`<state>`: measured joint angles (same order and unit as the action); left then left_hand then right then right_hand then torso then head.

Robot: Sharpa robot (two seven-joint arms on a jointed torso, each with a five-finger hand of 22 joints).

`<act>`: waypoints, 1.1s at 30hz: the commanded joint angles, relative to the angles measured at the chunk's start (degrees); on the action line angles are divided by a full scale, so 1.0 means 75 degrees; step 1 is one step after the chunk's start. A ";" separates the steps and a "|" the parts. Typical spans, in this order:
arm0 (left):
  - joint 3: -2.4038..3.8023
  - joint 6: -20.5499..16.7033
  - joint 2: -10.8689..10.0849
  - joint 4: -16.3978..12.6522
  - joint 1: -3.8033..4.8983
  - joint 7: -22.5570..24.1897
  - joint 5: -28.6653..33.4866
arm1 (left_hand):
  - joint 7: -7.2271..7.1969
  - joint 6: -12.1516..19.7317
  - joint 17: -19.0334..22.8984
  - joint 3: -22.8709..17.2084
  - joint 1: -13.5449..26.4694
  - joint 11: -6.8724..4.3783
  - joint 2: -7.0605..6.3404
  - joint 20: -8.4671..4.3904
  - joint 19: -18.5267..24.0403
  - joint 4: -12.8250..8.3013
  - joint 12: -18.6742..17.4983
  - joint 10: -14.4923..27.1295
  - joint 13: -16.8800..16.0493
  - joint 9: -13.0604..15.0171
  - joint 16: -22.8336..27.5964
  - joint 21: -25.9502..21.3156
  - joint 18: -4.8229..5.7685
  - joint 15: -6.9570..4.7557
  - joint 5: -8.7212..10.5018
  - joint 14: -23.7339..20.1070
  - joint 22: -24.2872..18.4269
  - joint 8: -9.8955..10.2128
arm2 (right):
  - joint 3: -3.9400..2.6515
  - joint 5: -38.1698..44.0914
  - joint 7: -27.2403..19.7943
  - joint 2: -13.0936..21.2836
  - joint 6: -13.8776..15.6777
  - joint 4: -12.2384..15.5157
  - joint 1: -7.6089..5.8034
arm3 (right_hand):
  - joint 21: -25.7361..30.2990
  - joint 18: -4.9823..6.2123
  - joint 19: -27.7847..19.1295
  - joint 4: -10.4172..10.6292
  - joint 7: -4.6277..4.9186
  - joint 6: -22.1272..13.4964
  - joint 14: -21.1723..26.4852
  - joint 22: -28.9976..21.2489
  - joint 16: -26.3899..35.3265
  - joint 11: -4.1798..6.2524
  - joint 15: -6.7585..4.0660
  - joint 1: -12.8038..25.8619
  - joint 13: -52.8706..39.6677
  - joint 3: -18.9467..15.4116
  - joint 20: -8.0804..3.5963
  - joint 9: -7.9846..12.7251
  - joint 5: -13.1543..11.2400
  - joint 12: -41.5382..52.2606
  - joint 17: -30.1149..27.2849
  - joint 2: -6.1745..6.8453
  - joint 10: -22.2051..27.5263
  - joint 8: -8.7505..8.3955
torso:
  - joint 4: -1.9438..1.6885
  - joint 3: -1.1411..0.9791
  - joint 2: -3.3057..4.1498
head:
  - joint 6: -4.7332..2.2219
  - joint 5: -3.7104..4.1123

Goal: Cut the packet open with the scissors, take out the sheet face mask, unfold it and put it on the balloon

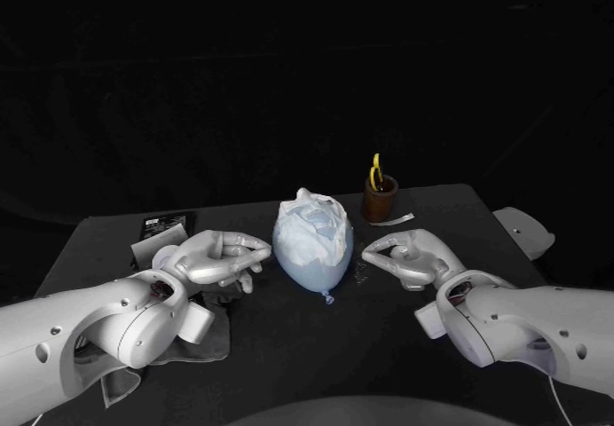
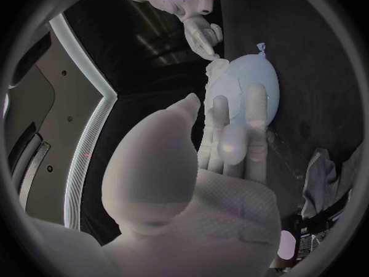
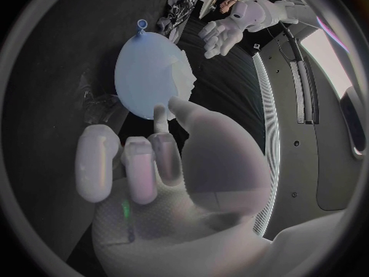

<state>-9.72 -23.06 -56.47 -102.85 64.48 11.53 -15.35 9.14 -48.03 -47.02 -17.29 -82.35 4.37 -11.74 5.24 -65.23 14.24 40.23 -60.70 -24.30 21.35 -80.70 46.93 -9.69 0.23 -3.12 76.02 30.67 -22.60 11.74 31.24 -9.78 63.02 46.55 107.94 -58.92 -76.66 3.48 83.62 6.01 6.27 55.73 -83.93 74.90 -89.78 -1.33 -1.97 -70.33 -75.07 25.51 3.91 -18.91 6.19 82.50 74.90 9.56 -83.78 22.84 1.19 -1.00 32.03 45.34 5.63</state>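
- A pale blue teardrop-shaped rubber balloon (image 1: 313, 264) lies at the middle of the black table (image 1: 371, 355), with its knotted end pointing to 6 o'clock.
- A white sheet face mask (image 1: 315, 222) is draped, crumpled, over the balloon's rounded far end, towards 12 o'clock.
- The left hand (image 1: 220, 257) sits at 9 o'clock of the balloon, just beside it. Its fingers are loosely bent towards the balloon and apart, and it holds nothing.
- The right hand (image 1: 410, 257) sits at 3 o'clock of the balloon, with a gap between them. Its fingers are loosely curled, with thumb and index fingertips together, and nothing is in them.
- At 1 o'clock of the balloon stands a brown cup (image 1: 380, 200) holding yellow-handled scissors (image 1: 375, 167) upright.
- At 10 o'clock of the balloon, past the left hand, lies the dark flat packet (image 1: 160, 232).
- A grey cloth (image 1: 205, 342) lies under the left forearm, at about 8 o'clock.
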 commanded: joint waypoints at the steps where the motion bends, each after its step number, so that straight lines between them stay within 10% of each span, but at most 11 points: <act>1: 0.0007 -0.1277 0.0081 -0.0032 -0.0023 -0.0285 0.0427 | 0.0003 0.0057 -0.0074 0.0023 0.0004 -0.0002 0.0039 0.0010 -0.0049 0.0095 0.0143 0.0077 -0.0094 0.0023 -0.0031 0.0039 -0.0111 0.0001 0.0038 0.0053 0.0008 -0.0072 | -0.0003 -0.0018 -0.0330 -0.0044 0.0478 0.0067 0.0020 | -0.0034 -0.0089 0.0070 0.0018 -0.0004 -0.0072 -0.0809 0.1519 -0.0030 -0.0050 0.0001 0.0093 -0.0865 -0.0071 0.0031 0.0003 -0.0039 0.0081 0.2013 0.0023 -0.0205 0.0005 | 0.0003 0.0000 0.0020 | 0.0009 -0.0008; 16: 0.0007 -0.1840 0.0553 0.0132 -0.0061 -0.0767 0.0377 | -0.0007 0.0311 0.0523 0.0424 -0.0111 0.0046 -0.0033 0.0066 0.0113 0.0278 0.0395 0.0755 -0.0228 0.0018 0.0211 -0.0056 -0.0108 0.0054 0.0037 -0.0289 -0.0047 -0.0307 | -0.0004 0.0532 -0.0418 -0.0353 0.1103 0.0178 0.0052 | 0.0171 -0.0044 -0.0053 0.0109 0.0068 -0.0195 -0.0809 0.1453 -0.0030 -0.0120 0.0068 0.0138 -0.0865 -0.0335 0.0087 0.0024 -0.0085 0.0048 0.2013 0.0205 -0.0152 -0.0037 | 0.0000 0.0004 0.0002 | 0.0044 0.0039; 33: 0.0015 -0.1758 0.0764 0.0192 -0.0063 -0.0879 0.0089 | -0.0112 -0.0065 0.0015 0.0667 -0.0140 -0.0040 -0.0021 0.0022 0.0082 0.0301 0.0682 0.0740 -0.0259 0.0043 0.0065 -0.0031 -0.0116 -0.0011 0.0039 -0.0102 -0.0047 -0.0648 | -0.0006 0.1907 0.1399 -0.0625 0.1242 0.0147 0.0058 | 0.0681 0.0076 -0.0352 0.1300 -0.0054 -0.0193 -0.0809 0.1292 -0.0030 -0.0042 0.0012 0.0493 -0.0639 -0.2179 0.0068 -0.0198 -0.0422 -0.0301 0.2013 0.0312 0.0083 0.0488 | 0.0000 0.0006 -0.0004 | 0.0108 0.0017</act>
<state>-9.67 -36.33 -50.89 -101.37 64.00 5.42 -13.60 8.30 -48.12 -46.90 -12.65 -83.10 4.50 -11.75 5.85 -64.60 16.53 45.05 -55.06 -26.15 21.64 -79.93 46.70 -9.63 0.21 -3.12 74.96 30.26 -27.26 11.71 40.80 -3.25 58.44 54.76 108.97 -58.54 -71.88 3.45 81.22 15.28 6.33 54.18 -84.12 74.90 -89.80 -1.56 -1.73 -66.20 -74.91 10.11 4.44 -20.25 3.21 80.46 74.95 12.63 -83.51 26.15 1.17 -0.94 32.04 46.08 5.74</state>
